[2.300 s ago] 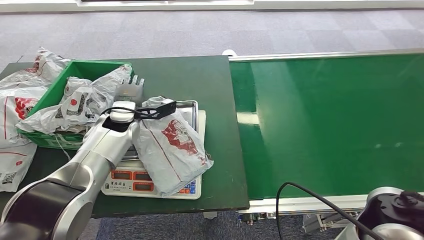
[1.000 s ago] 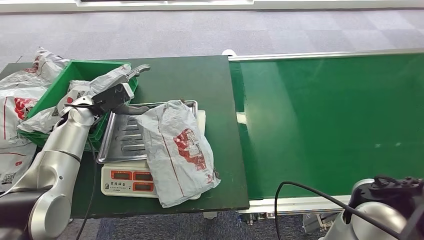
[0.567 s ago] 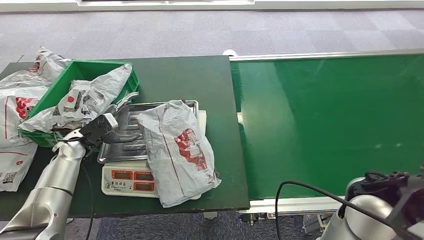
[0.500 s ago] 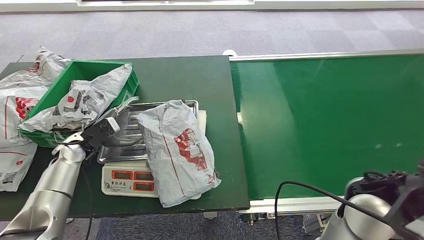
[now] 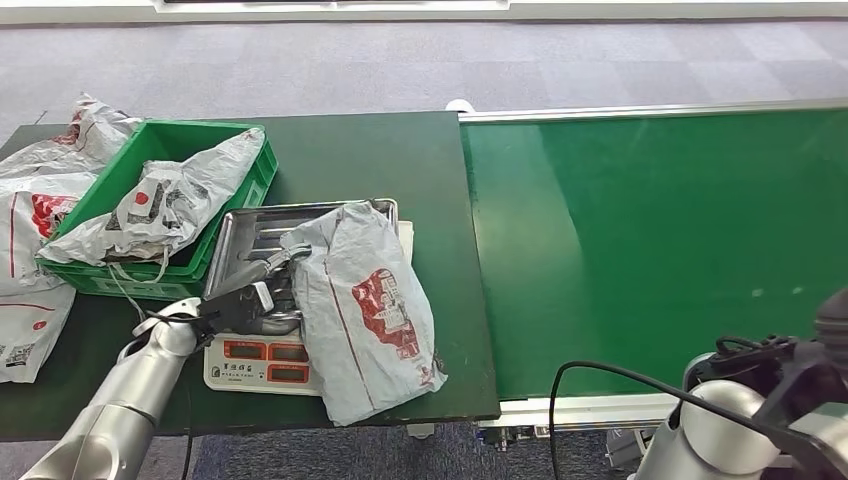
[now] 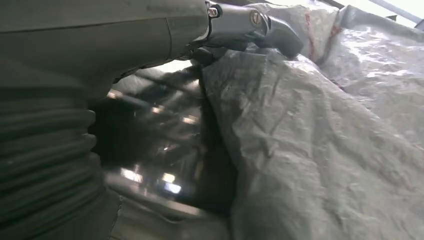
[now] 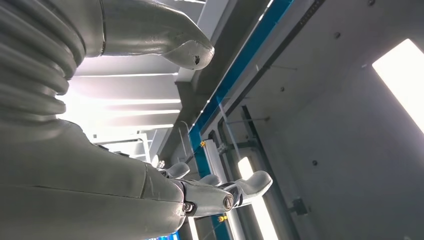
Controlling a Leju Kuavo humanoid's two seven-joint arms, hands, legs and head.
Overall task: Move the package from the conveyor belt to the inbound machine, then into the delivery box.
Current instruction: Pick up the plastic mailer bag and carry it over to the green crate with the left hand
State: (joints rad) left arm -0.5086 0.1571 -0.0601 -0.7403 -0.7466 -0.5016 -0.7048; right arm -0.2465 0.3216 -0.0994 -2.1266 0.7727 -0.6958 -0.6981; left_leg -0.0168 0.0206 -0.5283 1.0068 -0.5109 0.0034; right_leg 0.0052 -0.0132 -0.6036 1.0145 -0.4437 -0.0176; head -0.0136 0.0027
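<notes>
Head view: left hand (image 5: 258,300) against package (image 5: 368,305)

1. We see a dark green table (image 5: 380,160) butted against the green conveyor belt (image 5: 660,240).
2. On it sit a green crate (image 5: 250,185), a weighing scale (image 5: 255,365) with a steel tray (image 5: 250,225), and loose grey parcel bags (image 5: 30,210) at its left end.

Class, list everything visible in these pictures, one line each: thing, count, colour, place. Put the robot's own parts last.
Grey plastic mailer package with red print: one, on the scale tray.
Steel-trayed white weighing scale: one, on the table.
Dark green table: one, left of the belt.
Green conveyor belt: one, right, bare.
Green plastic delivery box: one, far left, holding grey packages.
Loose grey packages: several, beside the box.
Left robot hand: silver, at the package's edge.
Right robot hand: grey, fingers apart, holding nothing.
</notes>
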